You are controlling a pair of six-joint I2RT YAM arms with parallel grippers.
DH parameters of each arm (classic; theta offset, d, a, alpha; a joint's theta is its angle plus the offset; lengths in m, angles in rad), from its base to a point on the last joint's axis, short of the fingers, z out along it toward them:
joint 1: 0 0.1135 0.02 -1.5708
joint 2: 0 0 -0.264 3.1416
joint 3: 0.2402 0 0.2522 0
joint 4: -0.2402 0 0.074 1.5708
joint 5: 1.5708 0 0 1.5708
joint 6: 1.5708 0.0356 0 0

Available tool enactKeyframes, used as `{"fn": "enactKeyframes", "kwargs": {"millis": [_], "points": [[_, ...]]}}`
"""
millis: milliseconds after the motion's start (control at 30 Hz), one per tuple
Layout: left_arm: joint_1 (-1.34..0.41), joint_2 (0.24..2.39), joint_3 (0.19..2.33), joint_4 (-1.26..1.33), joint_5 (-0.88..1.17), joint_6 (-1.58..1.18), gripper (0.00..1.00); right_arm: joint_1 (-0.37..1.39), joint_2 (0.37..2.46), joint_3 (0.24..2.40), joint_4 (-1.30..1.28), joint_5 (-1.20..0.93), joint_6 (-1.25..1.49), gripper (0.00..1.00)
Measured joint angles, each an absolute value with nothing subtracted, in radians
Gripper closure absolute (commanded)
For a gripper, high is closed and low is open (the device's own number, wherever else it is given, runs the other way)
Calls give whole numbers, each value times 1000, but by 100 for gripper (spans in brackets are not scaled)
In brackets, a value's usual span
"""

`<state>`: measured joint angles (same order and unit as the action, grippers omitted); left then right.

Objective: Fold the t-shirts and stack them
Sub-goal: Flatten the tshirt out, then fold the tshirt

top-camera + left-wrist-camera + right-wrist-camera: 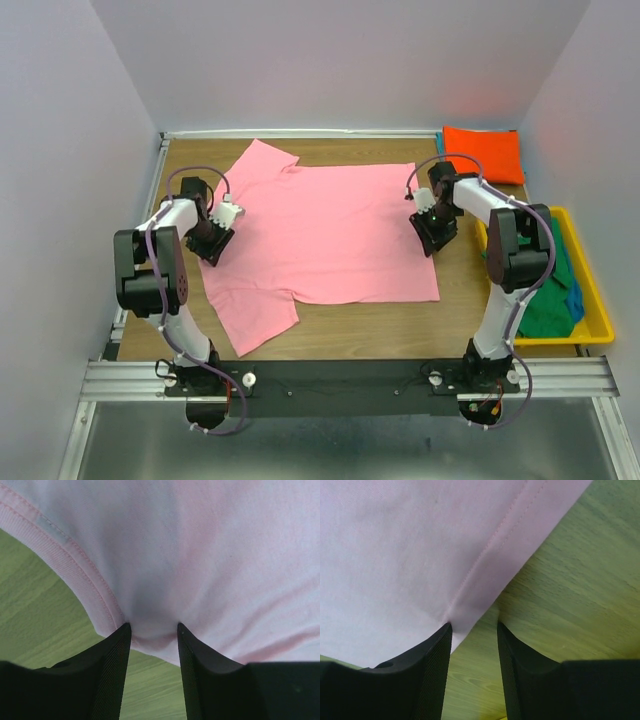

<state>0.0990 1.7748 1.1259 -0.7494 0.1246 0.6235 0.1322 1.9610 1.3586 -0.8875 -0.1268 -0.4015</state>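
Pink t-shirt [330, 230] flat; left fingers [112, 675] half-open astride collar [75, 575]; right fingers [432, 675] half-open at hem [485, 565].

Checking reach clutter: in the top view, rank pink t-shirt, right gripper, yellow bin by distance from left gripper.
1. pink t-shirt, collar edge right at the left gripper.
2. right gripper, across the shirt, at its hem.
3. yellow bin, far right of the table.

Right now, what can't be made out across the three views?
- Yellow plastic bin: top view, right arm covers some green and blue cloth; shirt count unclear.
- Folded bright orange t-shirt: top view, anything beneath it is hidden.
- Flat pink cloth t-shirt: both wrist views crop it to an edge.
- Left gripper, right gripper: whether fingertips touch cloth, too close to tell.
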Motion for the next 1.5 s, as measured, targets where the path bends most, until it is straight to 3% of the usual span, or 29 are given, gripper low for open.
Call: {"fn": "enactKeyframes", "kwargs": {"millis": [233, 333, 433, 667, 767, 867, 1000, 1200, 1333, 1500], "points": [[99, 1757, 1111, -764, 127, 632, 42, 138, 1937, 1322, -873, -84, -402, 52], [99, 1757, 1172, -828, 149, 645, 34, 138, 1935, 1324, -882, -83, -402, 46], [99, 1757, 1320, -881, 197, 654, 4, 138, 1937, 1395, -932, -107, -402, 38], [99, 1759, 1774, -806, 344, 638, 3, 136, 1982, 1810, -940, -174, -387, 19], [99, 1777, 1882, -725, 378, 577, 3, 136, 2046, 1996, -923, -197, -368, 17], [99, 1852, 1985, -604, 401, 493, 3, 136, 2140, 2179, -892, -216, -348, 5], [99, 1945, 2037, -461, 402, 397, 1, 136, 2241, 2284, -804, -233, -322, 0], [99, 2209, 2351, -461, 397, 355, 2, 136, 2390, 2384, -717, -197, -364, 0], [99, 2250, 2336, -479, 406, 367, 7, 129, 2453, 2387, -699, -187, -405, 4], [99, 2250, 2237, -506, 423, 374, 10, 110, 2513, 2408, -693, -188, -398, 16]]}}
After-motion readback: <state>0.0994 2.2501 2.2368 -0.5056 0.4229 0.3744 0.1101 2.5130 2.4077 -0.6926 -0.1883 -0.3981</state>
